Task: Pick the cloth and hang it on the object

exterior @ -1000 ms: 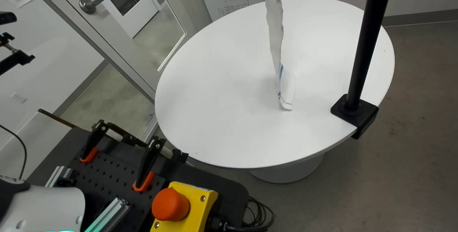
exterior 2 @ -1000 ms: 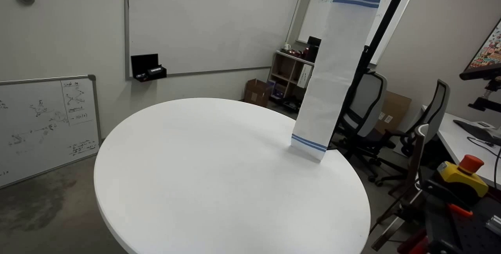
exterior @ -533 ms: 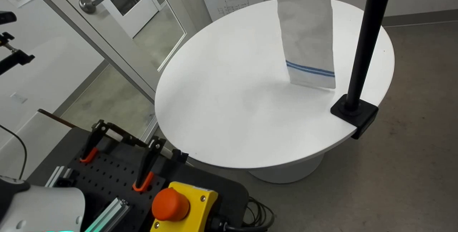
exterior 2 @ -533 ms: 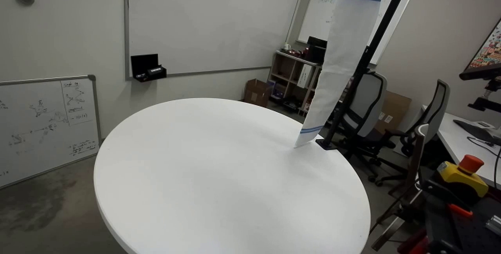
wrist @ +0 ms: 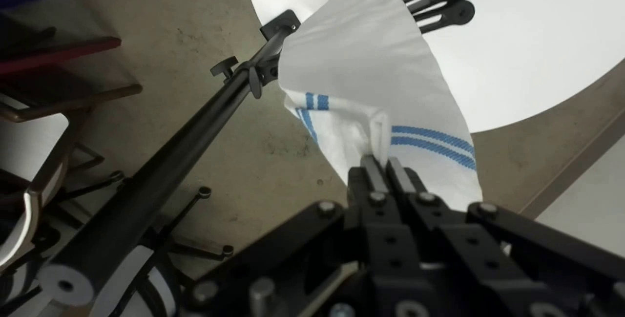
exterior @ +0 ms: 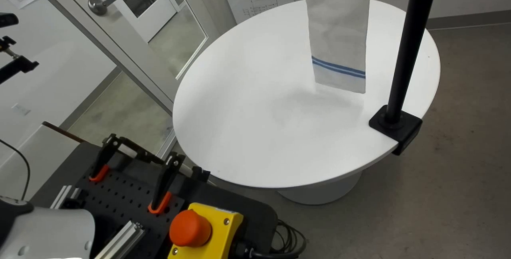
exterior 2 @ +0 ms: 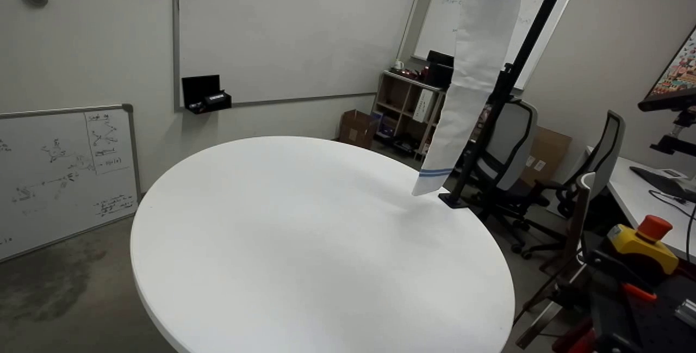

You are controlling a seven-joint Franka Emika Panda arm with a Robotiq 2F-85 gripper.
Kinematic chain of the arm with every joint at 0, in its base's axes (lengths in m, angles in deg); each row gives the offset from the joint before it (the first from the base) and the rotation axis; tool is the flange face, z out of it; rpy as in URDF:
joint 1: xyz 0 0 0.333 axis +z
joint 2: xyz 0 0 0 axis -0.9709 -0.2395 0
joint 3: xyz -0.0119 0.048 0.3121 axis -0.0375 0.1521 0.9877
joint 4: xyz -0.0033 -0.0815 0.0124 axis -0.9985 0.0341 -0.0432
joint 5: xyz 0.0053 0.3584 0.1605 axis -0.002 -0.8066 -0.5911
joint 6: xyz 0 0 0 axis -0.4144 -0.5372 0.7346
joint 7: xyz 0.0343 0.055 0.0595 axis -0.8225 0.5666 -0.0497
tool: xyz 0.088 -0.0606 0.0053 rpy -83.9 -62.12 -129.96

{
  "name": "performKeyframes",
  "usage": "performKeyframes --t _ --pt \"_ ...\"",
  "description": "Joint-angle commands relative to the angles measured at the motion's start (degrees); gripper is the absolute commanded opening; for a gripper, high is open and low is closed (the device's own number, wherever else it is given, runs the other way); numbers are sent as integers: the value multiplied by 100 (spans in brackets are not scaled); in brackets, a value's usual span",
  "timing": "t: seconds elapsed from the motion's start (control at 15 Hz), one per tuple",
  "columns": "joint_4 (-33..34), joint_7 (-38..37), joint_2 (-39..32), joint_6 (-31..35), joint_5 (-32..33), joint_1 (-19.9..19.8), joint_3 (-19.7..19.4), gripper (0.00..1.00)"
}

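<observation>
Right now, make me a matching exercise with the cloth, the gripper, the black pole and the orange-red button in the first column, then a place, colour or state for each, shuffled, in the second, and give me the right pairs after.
Column one:
1. cloth
2. gripper
3. black pole
4. orange-red button

Column two:
A. closed and pinching
B. atop a yellow box
C. white with blue striping
D. standing at the rim of the round white table

Right pairs: 1-C, 2-A, 3-D, 4-B.
</observation>
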Motion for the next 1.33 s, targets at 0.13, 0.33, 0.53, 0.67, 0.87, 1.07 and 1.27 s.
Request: performKeyframes --t 0.13,0.33,0.53,0.67,0.87,1.07,1.27 --pt "1122 -844 -1007 -133 -83 -291 -13 2" --pt "1321 -1102 -1399 -137 -49 -401 6 2" --pt "1518 -1292 -1755 -169 11 -447 11 2" --pt "1634 -1387 -1978 -222 59 -440 14 2" --pt "1758 -1503 -2331 -248 255 -343 -46 2" --pt "1846 -1610 -2664 -290 458 -298 -97 2" --pt "1896 -1666 -3016 -398 676 -276 -137 2"
